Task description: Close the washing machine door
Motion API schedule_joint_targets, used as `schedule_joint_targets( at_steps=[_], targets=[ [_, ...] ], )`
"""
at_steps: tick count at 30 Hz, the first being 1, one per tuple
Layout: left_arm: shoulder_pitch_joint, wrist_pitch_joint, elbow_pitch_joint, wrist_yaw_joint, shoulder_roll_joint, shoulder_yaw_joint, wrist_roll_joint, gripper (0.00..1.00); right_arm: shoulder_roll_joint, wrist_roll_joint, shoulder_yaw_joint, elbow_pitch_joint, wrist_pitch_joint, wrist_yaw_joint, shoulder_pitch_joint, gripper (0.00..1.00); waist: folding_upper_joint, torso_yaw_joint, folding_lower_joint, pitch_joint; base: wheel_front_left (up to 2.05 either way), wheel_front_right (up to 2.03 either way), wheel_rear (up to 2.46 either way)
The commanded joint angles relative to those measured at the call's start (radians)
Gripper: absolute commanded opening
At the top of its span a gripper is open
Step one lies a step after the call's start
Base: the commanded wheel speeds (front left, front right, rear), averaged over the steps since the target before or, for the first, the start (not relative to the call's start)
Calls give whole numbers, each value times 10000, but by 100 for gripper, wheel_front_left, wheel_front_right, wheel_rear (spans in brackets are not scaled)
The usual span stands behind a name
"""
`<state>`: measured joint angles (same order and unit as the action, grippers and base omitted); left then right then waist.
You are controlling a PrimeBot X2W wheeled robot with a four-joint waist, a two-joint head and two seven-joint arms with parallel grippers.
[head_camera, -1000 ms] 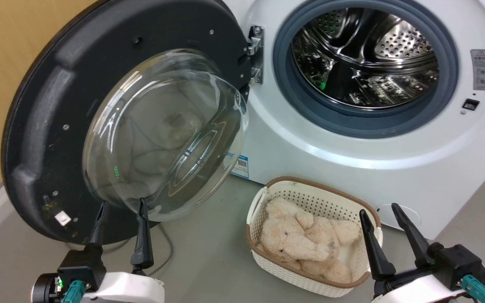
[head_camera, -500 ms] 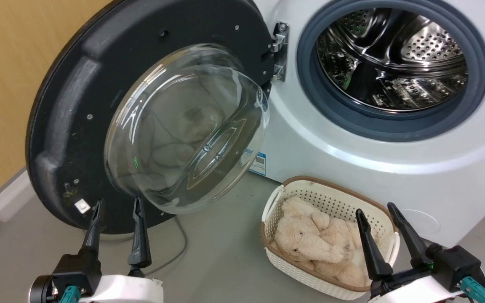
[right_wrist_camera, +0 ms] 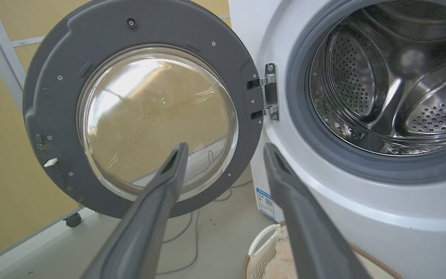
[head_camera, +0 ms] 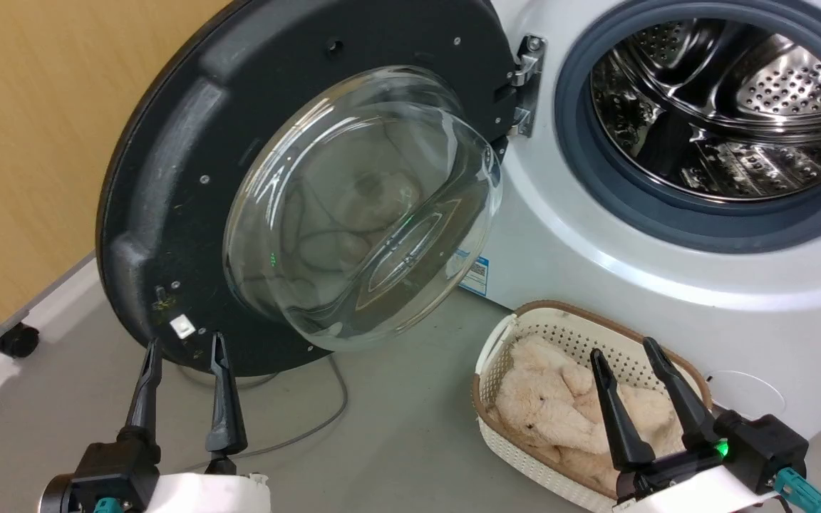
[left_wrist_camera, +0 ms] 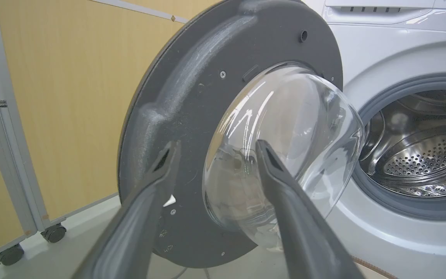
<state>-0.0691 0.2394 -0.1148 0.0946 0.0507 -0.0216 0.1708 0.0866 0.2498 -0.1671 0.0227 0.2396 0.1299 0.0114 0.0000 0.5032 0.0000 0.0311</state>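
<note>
Your left tool [head_camera: 184,339] sits low at the left of the head view. Its two fingers are spread apart with nothing between them. They point up at the lower edge of the washing machine door [head_camera: 168,178], and the tips overlap the rim in that view. In the left wrist view one finger lines up with the dark inner rim and the other with the glass bowl [left_wrist_camera: 285,147].

Your right tool [head_camera: 623,347] is also spread wide and holds nothing. It hovers over the near end of the basket [head_camera: 560,310], in front of the beige plush toy [head_camera: 546,406] lying inside it. The right wrist view shows it aimed at the gap between door and machine.

The door stands swung wide open to the left of the washing machine [head_camera: 596,285]. It hangs on its metal hinge [head_camera: 524,85], inner face and bulging bowl turned toward you. The porthole is uncovered, with the grey-blue gasket [head_camera: 574,142] ringing the steel drum [head_camera: 724,121]. A blue label [head_camera: 474,274] shows at the machine's lower left.

The basket rests on the grey floor [head_camera: 382,442], close before the machine. A thin cable [head_camera: 325,420] trails on the floor under the door.
</note>
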Motion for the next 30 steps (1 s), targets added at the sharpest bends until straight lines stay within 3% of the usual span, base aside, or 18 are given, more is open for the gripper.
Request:
schedule_joint_targets(
  at_steps=[1, 15, 16, 17, 18, 23, 30],
  targets=[
    [-185, 103, -70, 76, -5, 13, 53, 100, 71, 96, -52, 35, 102, 8, -148, 100, 0, 82, 0, 2, 0, 0, 0],
    [-210, 224, -109, 115, -5, -33, 143, 100, 78, 209, -92, 19, 222, 8, -80, 100, 0, 313, 0, 40, 0, 0, 0],
    [-188, 224, -118, 82, -5, -12, 216, 94, 75, 203, -76, 9, 222, 8, -71, 100, 0, 312, 0, 48, 0, 0, 0],
    [-154, 224, -150, 49, -5, 25, 318, 20, 73, 195, -59, -4, 222, 8, -61, 100, 0, 312, 0, 59, 0, 0, 0],
    [-98, 224, -214, -7, -5, 95, 334, 0, 74, 185, -45, -17, 222, 8, -51, 100, 0, 311, 0, 73, 0, 0, 0],
    [463, 224, -461, -521, 85, 830, 42, 0, 113, 91, 112, -161, 222, 8, 13, 100, 0, 294, 0, 247, 0, 0, 0],
    [2400, 224, 223, -1510, 904, 2326, 578, 0, 191, -98, 432, -460, 222, 8, 309, 100, 0, 249, 0, 651, 0, 0, 0]
  ],
)
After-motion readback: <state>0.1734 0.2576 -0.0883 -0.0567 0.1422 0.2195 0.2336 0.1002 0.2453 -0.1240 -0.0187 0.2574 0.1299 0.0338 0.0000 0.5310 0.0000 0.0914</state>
